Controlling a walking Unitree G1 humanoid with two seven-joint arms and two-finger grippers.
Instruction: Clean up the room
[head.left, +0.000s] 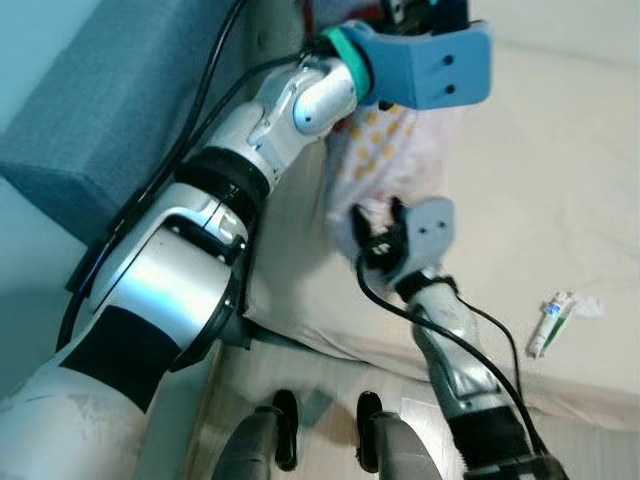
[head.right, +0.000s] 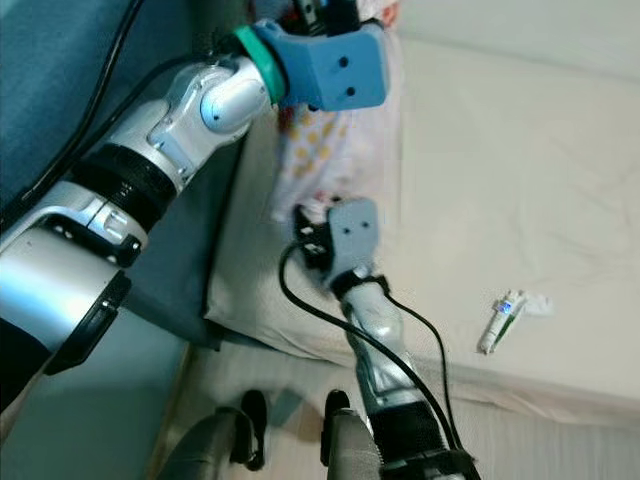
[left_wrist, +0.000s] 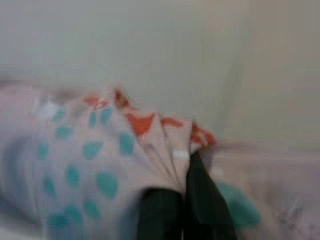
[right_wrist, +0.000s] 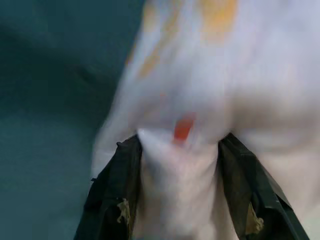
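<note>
Jaws: both are clamped on the same piece of cloth, one at each end.
Left gripper (left_wrist: 182, 207): up at 12 o'clock in the head views, behind its blue wrist block (head.left: 432, 65). In the left wrist view the two black fingers (left_wrist: 159, 215) sit pressed together, with a gathered, pleated edge of the fabric pinched between them.
Right gripper (right_wrist: 180, 190): lower down, near the middle of the head views, at the bottom end of the cloth. In the right wrist view its fingers (right_wrist: 116, 195) stand apart on either side of a thick fold of fabric that fills the gap, so it's grasping the fold rather than fully closed.
Patterned cloth (head.left: 375, 150): pale, with yellow-orange spots in the head views; teal spots and red-orange marks show in the left wrist view. It hangs stretched between the two grippers, left one at 12, right one near the middle, along the left edge of the bed.
Bed (head.left: 560, 190): cream sheet, a bit wrinkled, taking up the right side from 1 to 5 o'clock.
Small tube (head.left: 550, 325): white with blue and green on it, lying on the sheet at about 4 o'clock, well apart from the cloth, with a crumpled white scrap (head.left: 590, 307) just beside its top end.
Blue-grey upholstered panel (head.left: 110, 110): at 10 o'clock, running along the bed's left side.
Robot's feet (head.left: 285, 425): dark, at 6 o'clock on a light floor.
</note>
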